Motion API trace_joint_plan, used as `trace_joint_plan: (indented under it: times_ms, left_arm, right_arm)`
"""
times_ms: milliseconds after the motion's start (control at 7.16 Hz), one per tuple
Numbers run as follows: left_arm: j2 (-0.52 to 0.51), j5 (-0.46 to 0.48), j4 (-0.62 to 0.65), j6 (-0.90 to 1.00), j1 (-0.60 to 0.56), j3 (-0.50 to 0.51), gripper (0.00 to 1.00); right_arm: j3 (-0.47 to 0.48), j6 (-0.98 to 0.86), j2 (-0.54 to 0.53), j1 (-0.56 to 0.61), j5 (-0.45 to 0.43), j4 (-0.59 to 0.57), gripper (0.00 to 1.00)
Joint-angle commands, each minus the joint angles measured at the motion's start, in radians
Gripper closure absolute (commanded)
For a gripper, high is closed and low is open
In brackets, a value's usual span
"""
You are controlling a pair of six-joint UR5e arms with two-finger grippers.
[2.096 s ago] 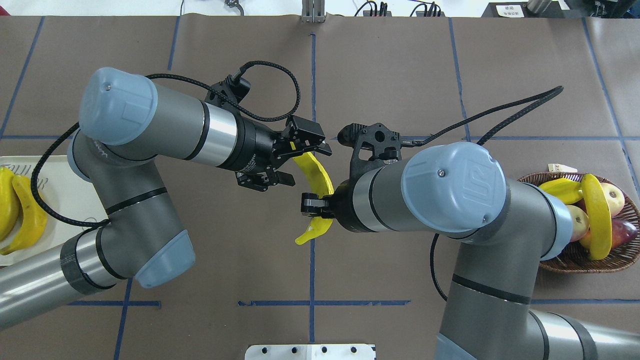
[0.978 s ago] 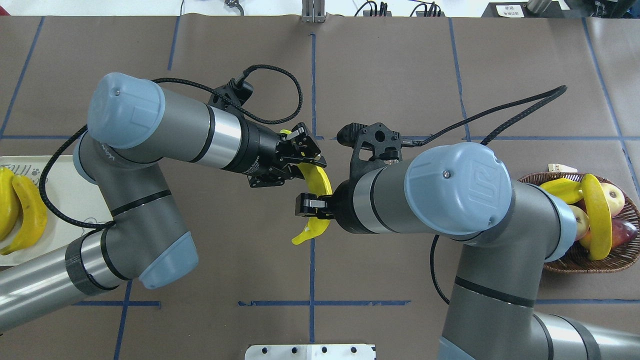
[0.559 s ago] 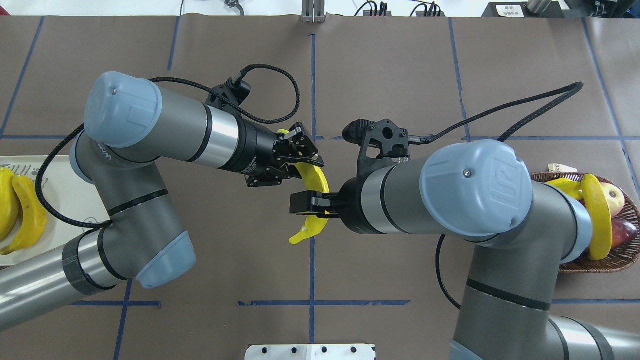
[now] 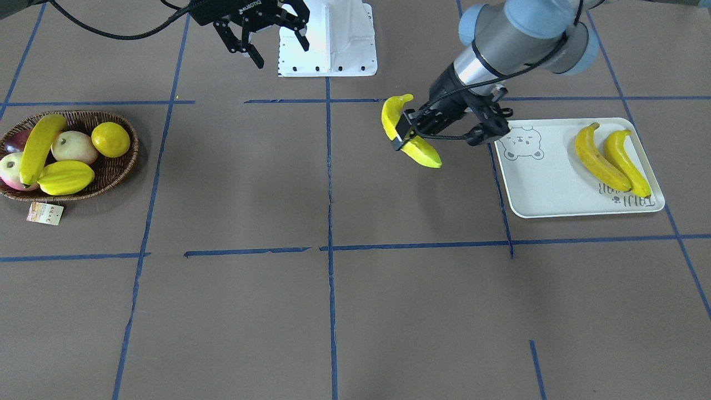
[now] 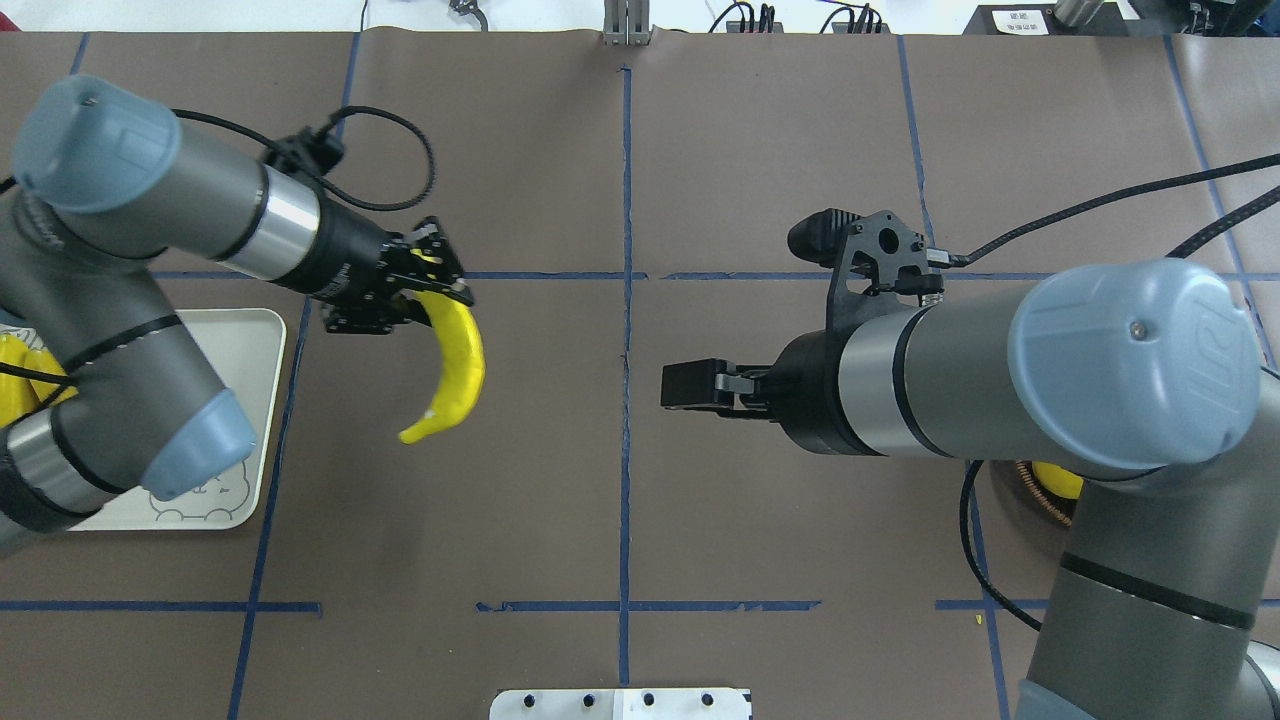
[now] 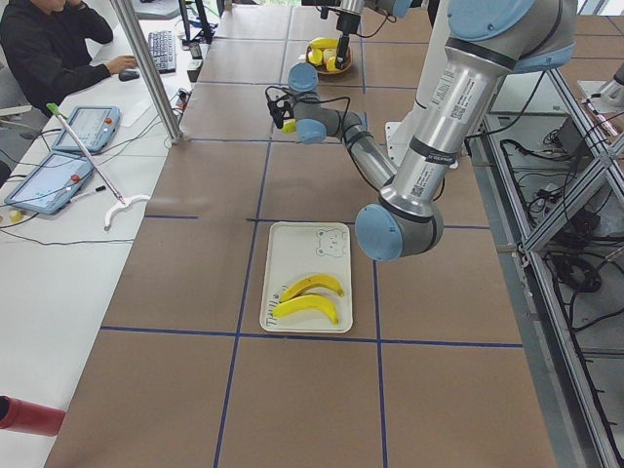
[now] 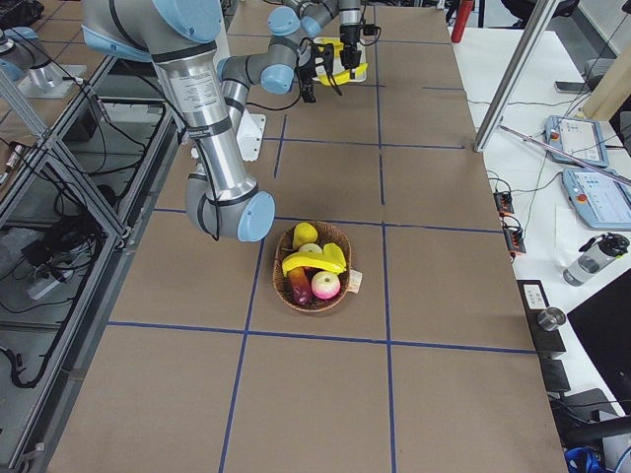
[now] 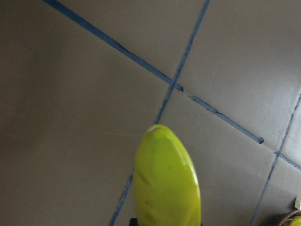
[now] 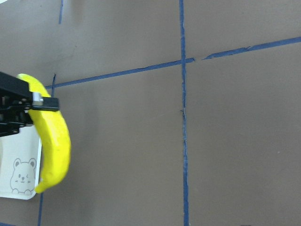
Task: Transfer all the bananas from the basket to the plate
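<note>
My left gripper (image 4: 401,134) is shut on one end of a yellow banana (image 4: 414,145), holding it above the table just short of the plate (image 4: 555,194); the banana (image 5: 455,365) hangs down and forward from the gripper (image 5: 432,290). Two more bananas (image 4: 611,158) lie side by side on the off-white bear plate. A further banana (image 4: 38,149) rests in the wicker basket (image 4: 114,172), which the right arm mostly hides from overhead. My right gripper (image 4: 278,39) is open and holds nothing, hanging near mid-table (image 5: 680,385).
The basket also holds a lemon (image 4: 110,139), a starfruit (image 4: 65,176) and apples (image 4: 73,146). A paper tag (image 4: 44,213) lies beside it. A white mount plate (image 4: 328,50) sits at the robot's side of the table. A person sits at a desk (image 6: 58,49).
The right gripper has let go of the banana and drawn back to the right. The left arm, now gripping the banana, has carried it left toward the plate.
</note>
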Motion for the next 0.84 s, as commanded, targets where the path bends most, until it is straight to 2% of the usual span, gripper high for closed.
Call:
trace_joint_plan:
  times_ms: [0,140,280,699]
  left_arm:
    - [0.244,-0.018,0.0,0.26,-0.083,-0.005,1.0]
    - [0.335,-0.015,-0.005,0.426,-0.119,0.018,1.0]
    - [0.398,-0.016,-0.007,0.513,-0.153,0.032,1.0]
    - [0.429,0.008,-0.037,0.579,-0.16,0.107,1.0]
  right_arm:
    - [0.003,0.0,-0.045,0.024,-0.003,0.002,0.0]
    - [0.0,-0.002,-0.051,0.033,-0.001,0.002,0.0]
    - [-0.003,-0.002,-0.051,0.037,-0.004,0.002,0.0]
    - [-0.016,-0.002,-0.054,0.038,-0.01,0.002,0.0]
